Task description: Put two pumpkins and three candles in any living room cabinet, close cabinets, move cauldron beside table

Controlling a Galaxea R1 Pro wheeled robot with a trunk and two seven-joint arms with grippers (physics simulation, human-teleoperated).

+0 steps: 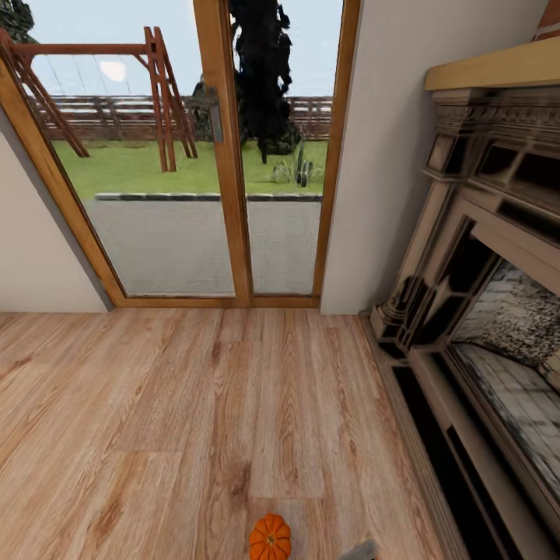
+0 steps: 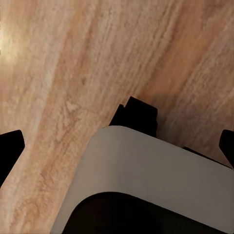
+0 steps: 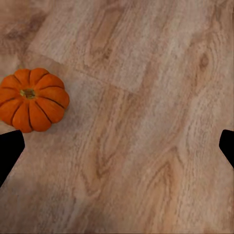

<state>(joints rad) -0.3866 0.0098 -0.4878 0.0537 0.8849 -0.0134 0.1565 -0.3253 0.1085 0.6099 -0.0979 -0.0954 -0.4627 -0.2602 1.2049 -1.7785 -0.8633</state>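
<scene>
One small orange pumpkin (image 1: 270, 537) sits on the wood floor at the bottom edge of the head view. In the right wrist view the pumpkin (image 3: 31, 100) lies just beyond one black fingertip (image 3: 9, 151), off to the side of the gap. My right gripper (image 3: 118, 148) hangs open over bare floor, holding nothing. My left gripper (image 2: 117, 151) is open too, over the floor and a white-and-black part of my own body (image 2: 146, 180). The candles, cabinet, cauldron and table are out of view.
A glass door with a wooden frame (image 1: 225, 155) stands straight ahead, with a lawn outside. An ornate grey fireplace (image 1: 482, 311) fills the right side, its base running along the floor. A grey bit of my right arm (image 1: 359, 551) shows near the pumpkin.
</scene>
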